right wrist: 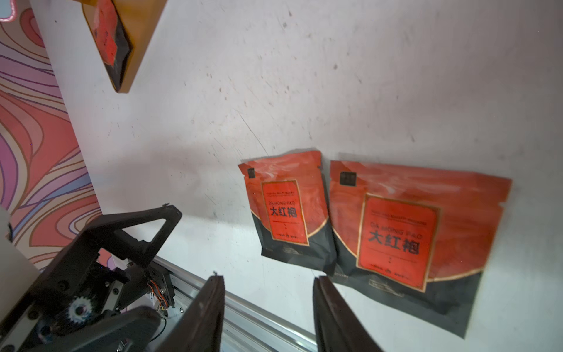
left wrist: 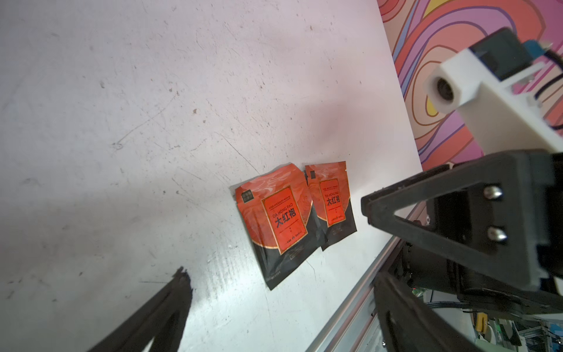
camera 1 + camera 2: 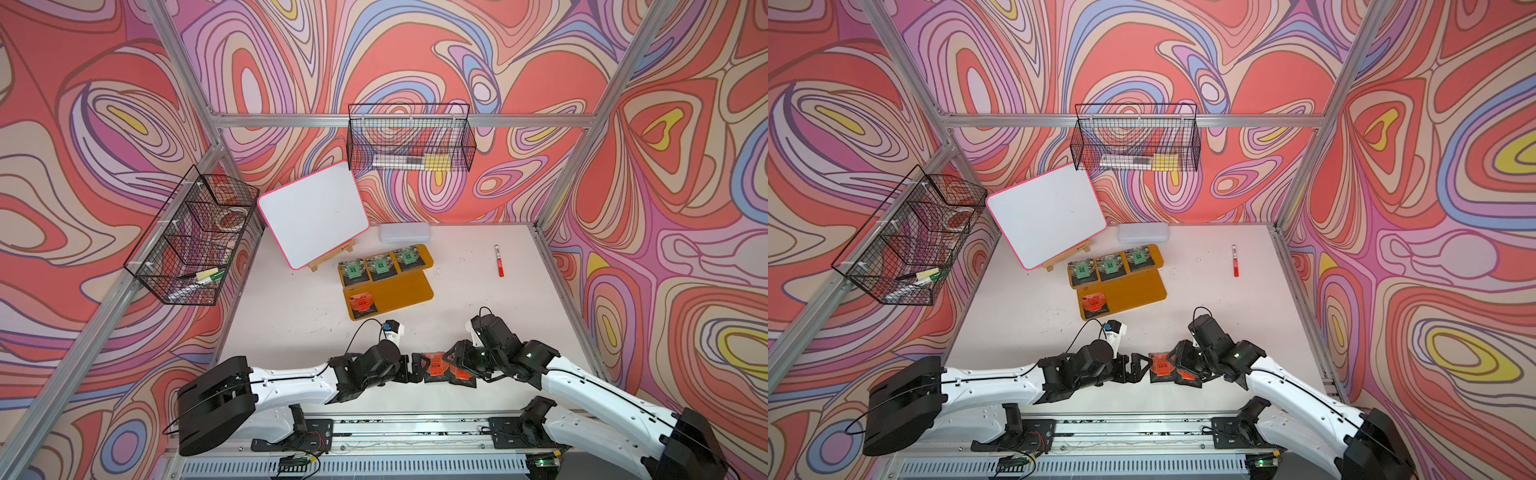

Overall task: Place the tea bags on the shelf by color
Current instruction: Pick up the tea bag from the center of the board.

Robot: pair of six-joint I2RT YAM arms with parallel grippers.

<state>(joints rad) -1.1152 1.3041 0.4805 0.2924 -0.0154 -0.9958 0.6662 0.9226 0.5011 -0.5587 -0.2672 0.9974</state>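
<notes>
our left gripper (image 3: pixel 419 367) and right gripper (image 1: pixel 268 279) both gape empty beside two orange-red tea bags (image 3: pixel 436 368) on the near table (image 3: pixel 291 324); next we must pinch one for the shelf (image 3: pixel 399 291), lower board.

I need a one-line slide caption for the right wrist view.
Open right gripper hovers near two orange-red tea bags lying side by side on the white table.
</notes>
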